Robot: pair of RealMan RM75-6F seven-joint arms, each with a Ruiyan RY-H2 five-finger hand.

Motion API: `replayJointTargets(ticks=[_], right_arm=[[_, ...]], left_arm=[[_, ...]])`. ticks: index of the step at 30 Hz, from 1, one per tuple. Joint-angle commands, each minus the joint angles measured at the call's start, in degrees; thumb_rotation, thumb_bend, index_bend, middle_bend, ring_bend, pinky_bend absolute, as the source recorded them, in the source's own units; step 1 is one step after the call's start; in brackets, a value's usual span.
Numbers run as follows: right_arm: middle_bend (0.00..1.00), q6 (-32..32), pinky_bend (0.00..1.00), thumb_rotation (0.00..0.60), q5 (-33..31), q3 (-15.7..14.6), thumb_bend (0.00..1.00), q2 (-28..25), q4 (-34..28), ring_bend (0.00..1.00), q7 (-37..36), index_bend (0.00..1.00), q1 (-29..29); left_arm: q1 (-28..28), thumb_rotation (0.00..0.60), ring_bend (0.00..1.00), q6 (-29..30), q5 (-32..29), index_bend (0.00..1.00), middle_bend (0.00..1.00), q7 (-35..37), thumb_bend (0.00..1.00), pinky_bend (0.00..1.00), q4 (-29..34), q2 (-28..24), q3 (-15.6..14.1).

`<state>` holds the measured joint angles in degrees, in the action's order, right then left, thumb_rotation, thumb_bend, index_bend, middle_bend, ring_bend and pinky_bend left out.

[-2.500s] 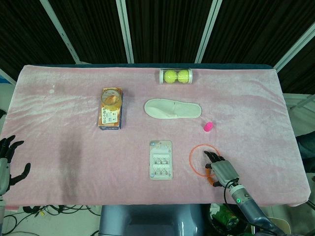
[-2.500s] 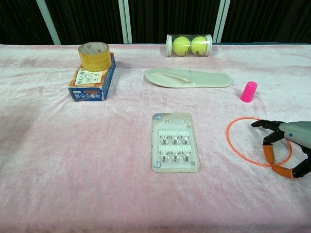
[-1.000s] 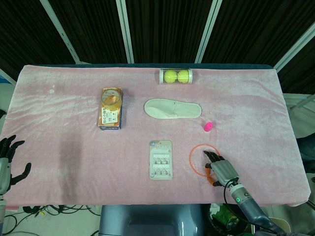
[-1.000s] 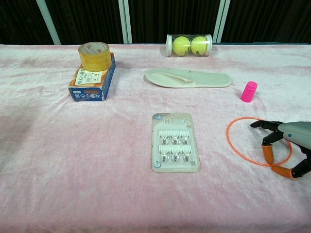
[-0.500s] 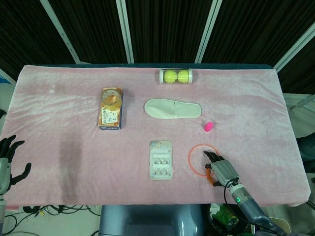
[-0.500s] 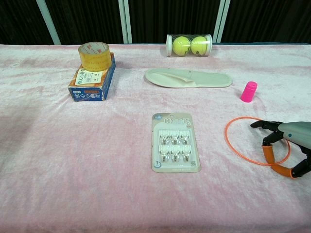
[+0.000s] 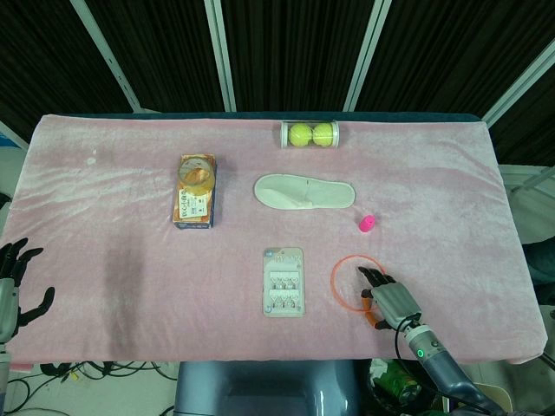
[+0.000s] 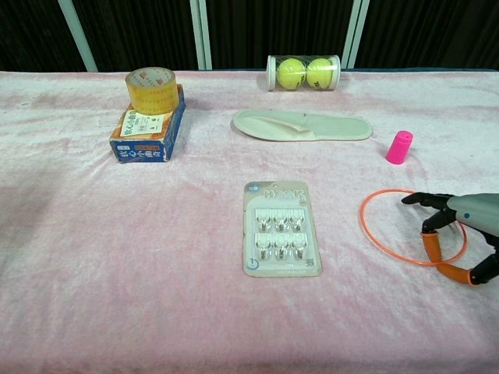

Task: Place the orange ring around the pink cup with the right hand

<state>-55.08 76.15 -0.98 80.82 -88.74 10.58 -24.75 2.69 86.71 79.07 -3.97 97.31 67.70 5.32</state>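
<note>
The thin orange ring [image 7: 333, 282] [image 8: 361, 222] lies flat on the pink cloth near the front right. My right hand [image 7: 392, 299] [image 8: 460, 226] hovers low over the ring's near-right part, fingers spread and curved down. Its orange-tipped finger and thumb pinch the wire from both sides. The ring is gripped. The small pink cup [image 7: 367, 224] [image 8: 399, 147] stands upright on the cloth just behind the ring, apart from it. My left hand [image 7: 16, 290] hangs open off the table's front-left corner, seen only in the head view.
A carded pack of hooks [image 7: 284, 282] [image 8: 281, 228] lies left of the ring. A white slipper [image 7: 304, 191] lies behind it, and a tube of tennis balls [image 7: 310, 134] at the far edge. A tape roll [image 7: 196, 176] sits on a blue box [image 7: 193, 211] at the left.
The ring has slid a little to the left on the cloth under my right hand's fingers. The hand itself has barely moved, and the left hand is still.
</note>
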Motion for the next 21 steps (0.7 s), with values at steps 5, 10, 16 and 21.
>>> replayJointTargets(ticks=[5,10,16,21], right_arm=[[0.00,-1.2,0.16,0.600,0.4,0.2,0.38,-0.7,-0.8,0.00,-0.2,0.64,0.3],[0.00,-2.5,0.16,0.600,1.3,0.3,0.38,-1.6,-1.6,0.00,-0.7,0.65,0.7],[0.00,-3.6,0.16,0.600,2.1,0.4,0.39,-2.3,-2.0,0.00,-1.5,0.66,1.1],[0.00,-4.7,0.16,0.600,2.6,0.8,0.39,-2.9,-2.1,0.00,-2.4,0.67,1.3]], left_arm=[[0.0,0.600,0.00,0.0,0.0,0.20,0.07,0.0,0.35,0.00,0.0,0.0,0.0],[0.0,0.600,0.00,0.0,0.0,0.20,0.06,0.0,0.35,0.00,0.0,0.0,0.0],[0.0,0.600,0.00,0.0,0.0,0.20,0.06,-0.1,0.35,0.00,0.0,0.0,0.0],[0.0,0.600,0.00,0.0,0.0,0.20,0.06,0.0,0.35,0.00,0.1,0.0,0.0]])
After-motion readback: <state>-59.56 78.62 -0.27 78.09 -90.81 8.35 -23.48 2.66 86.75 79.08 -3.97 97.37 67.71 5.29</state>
